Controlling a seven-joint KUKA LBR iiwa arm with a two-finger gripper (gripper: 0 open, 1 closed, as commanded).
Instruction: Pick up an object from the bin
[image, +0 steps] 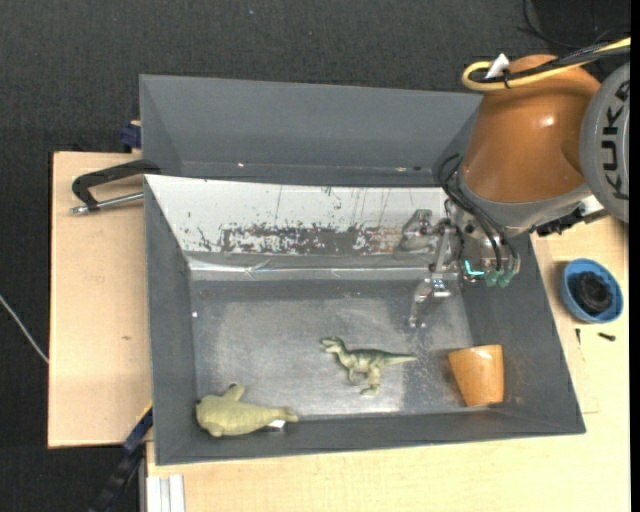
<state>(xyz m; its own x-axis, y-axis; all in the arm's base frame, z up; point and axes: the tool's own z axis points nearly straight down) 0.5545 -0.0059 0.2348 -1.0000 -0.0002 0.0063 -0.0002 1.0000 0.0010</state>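
My gripper (436, 286) hangs over the right back part of the bin floor, below the arm's orange cover. No object shows in it. A small green toy dinosaur (362, 360) lies on the floor a little to the front left of the gripper, apart from it. An orange cup (477, 374) lies tipped near the front right corner, to the front right of the gripper. A pale yellow-green toy animal (238, 414) lies at the front left, far from the gripper.
The bin's sloping walls rise close on the gripper's right and behind it. Bare floor stretches across the left and middle of the bin.
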